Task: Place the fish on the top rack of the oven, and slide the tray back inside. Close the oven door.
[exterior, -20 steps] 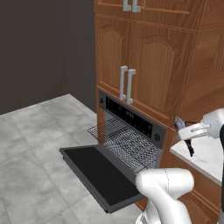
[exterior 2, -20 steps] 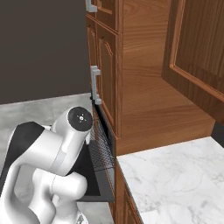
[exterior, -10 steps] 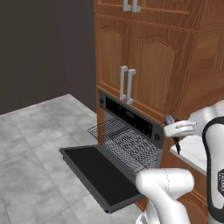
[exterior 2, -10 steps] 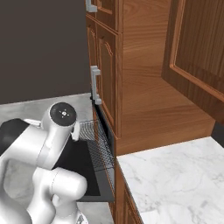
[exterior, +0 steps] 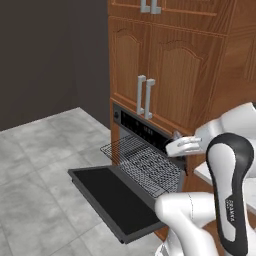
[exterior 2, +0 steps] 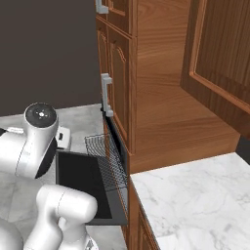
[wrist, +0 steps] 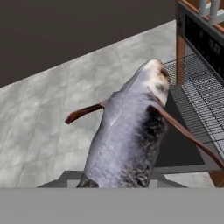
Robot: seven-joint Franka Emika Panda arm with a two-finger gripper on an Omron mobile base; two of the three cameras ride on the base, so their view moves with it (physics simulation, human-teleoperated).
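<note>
Hand view shows the fish right up against the camera, its grey body running up and away from the gripper with a fin splayed to either side, so the jaws are clamped on it at the near end (the tips themselves are hidden under the body). From the left base view the gripper hangs beside the oven, near its control strip and above the right-hand end of the top rack, which is pulled out over the lowered oven door. I'd call this the carrying step, with the fish not yet set down. Next, I reckon, the hand has to come lower and more squarely over the wire grid before letting go, otherwise the fish may slip off the edge onto the door.
</note>
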